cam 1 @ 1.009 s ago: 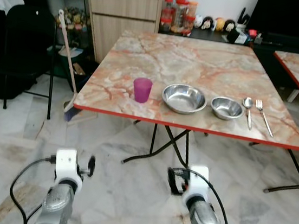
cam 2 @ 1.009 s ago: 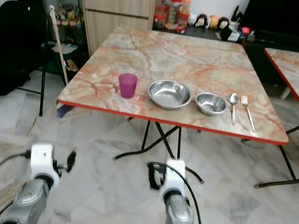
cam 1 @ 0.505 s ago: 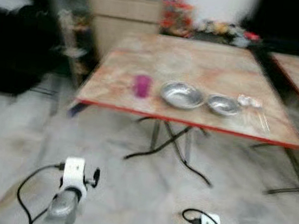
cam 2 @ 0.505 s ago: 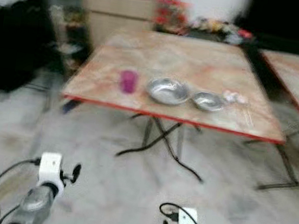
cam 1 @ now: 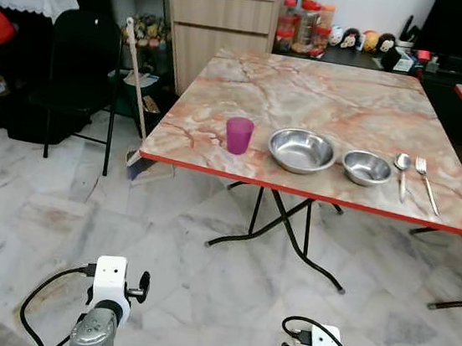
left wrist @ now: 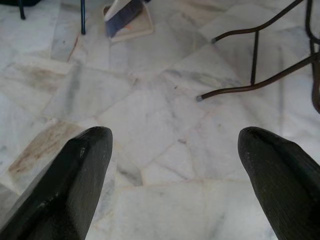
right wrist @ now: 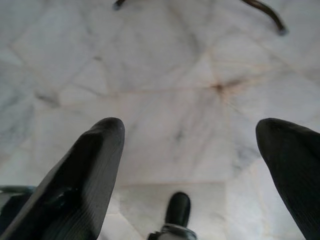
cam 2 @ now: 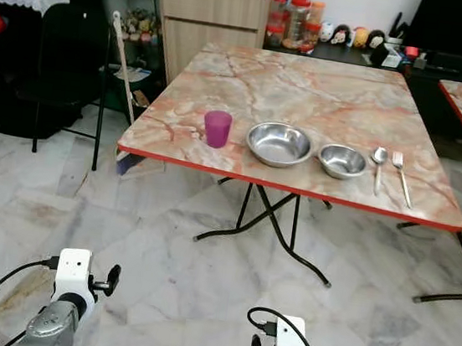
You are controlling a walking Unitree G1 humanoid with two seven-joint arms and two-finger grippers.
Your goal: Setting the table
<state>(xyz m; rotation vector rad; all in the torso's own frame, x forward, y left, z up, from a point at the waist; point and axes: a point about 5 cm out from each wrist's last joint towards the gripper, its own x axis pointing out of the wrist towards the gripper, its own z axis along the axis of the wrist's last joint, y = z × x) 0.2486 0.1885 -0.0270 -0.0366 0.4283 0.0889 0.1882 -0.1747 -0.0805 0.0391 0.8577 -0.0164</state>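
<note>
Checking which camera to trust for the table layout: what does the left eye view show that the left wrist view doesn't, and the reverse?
The left eye view alone shows the table top with its row near the front edge: purple cup, large steel bowl, small steel bowl, spoon, fork. The left wrist view alone shows the left gripper's fingers up close, wide apart, over the floor. Both share the marble floor, the table's black legs and the broom.

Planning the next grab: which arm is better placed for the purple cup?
Left, probably. The purple cup is leftmost in the row on the table; both grippers hang open over the floor.
</note>
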